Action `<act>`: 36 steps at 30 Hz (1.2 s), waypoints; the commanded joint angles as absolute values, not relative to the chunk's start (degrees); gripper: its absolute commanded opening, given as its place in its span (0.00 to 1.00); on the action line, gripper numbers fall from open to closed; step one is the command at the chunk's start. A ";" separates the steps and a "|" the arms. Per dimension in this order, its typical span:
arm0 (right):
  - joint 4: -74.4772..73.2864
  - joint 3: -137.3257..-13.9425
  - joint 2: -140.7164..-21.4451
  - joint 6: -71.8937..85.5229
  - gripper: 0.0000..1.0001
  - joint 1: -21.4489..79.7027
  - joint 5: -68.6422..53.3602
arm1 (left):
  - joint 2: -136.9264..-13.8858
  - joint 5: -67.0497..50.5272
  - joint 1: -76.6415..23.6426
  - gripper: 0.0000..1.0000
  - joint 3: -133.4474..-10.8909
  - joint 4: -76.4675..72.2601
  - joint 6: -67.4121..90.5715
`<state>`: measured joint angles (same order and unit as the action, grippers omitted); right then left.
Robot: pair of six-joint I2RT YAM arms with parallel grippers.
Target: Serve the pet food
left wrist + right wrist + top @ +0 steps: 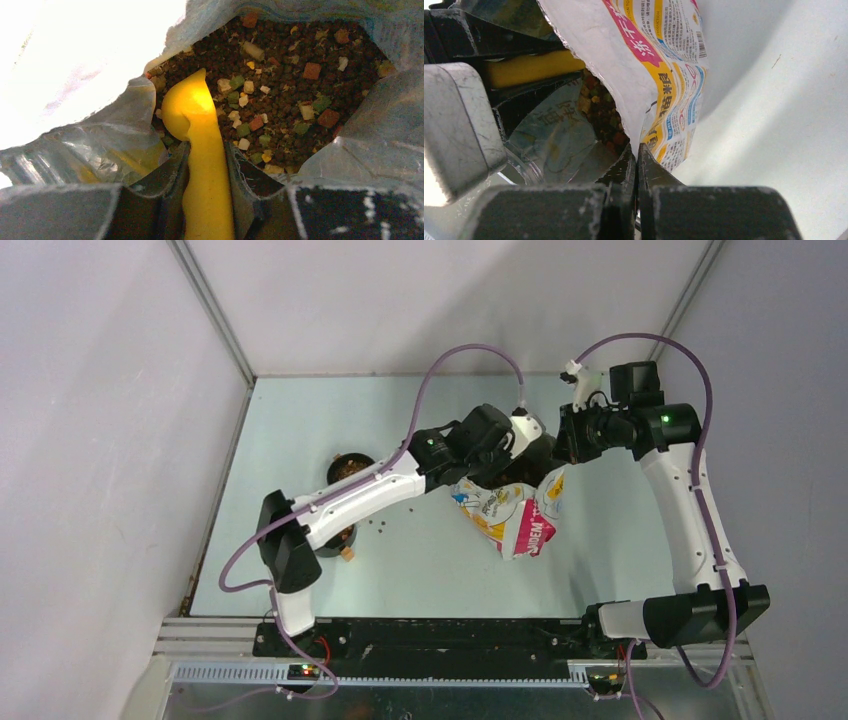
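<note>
The pet food (pixel 290 85) is a heap of small brown pellets with coloured bits, lying inside the open printed bag (pixel 510 515). My left gripper (pixel 207 165) reaches into the bag's mouth, shut on the handle of the yellow-orange scoop (pixel 187 107). The scoop's head rests at the left edge of the heap. My right gripper (pixel 638 150) is shut on the bag's (pixel 664 75) torn rim and holds the mouth open. In the right wrist view the scoop handle (pixel 529 67) and some pet food (pixel 601 115) show inside. From above, the left gripper (pixel 530 455) and the right gripper (pixel 558 462) meet at the bag's top.
A dark bowl (pixel 350 466) holding brown kibble stands left of the bag, partly under my left arm. A second dark round thing (pixel 335 540) lies just nearer, under the same arm. A few loose pellets (pixel 380 525) lie on the pale table (pixel 430 570).
</note>
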<state>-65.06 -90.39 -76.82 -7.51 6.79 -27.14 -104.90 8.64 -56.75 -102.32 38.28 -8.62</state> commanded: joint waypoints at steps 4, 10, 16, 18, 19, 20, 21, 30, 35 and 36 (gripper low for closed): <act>-59.91 -92.25 -73.47 -6.74 0.00 6.40 -30.82 | -106.26 -9.73 -55.34 0.00 -99.98 43.87 5.14; -59.94 -91.27 -73.06 -7.24 0.00 5.89 -30.55 | -101.22 -26.08 -49.80 0.00 -94.93 36.17 19.75; -60.26 -91.06 -73.06 -8.15 0.00 5.29 -29.77 | -97.59 -38.83 -44.09 0.00 -88.07 26.74 31.44; -60.39 -91.10 -73.16 -8.35 0.00 5.11 -29.35 | -96.99 -44.85 -42.37 0.00 -84.53 20.22 40.28; -60.47 -91.13 -73.14 -8.44 0.00 4.77 -29.22 | -96.75 -47.60 -42.02 0.00 -82.08 15.65 45.75; -60.69 -91.23 -73.24 -8.48 0.00 4.55 -28.93 | -96.35 -48.50 -41.22 0.00 -81.16 12.50 47.93; -60.80 -91.38 -73.23 -8.64 0.00 4.47 -28.75 | -96.12 -49.79 -40.91 0.00 -79.75 11.39 51.09; -61.98 -93.64 -74.70 -10.61 0.00 3.79 -25.68 | -94.47 -53.57 -33.21 0.00 -74.47 -8.46 69.96; -62.01 -94.33 -75.68 -10.74 0.00 3.62 -25.15 | -93.77 -54.88 -29.85 0.00 -76.41 -9.67 70.33; -61.98 -94.38 -75.81 -10.73 0.00 3.61 -25.14 | -93.77 -55.14 -29.51 0.00 -77.68 -7.52 69.36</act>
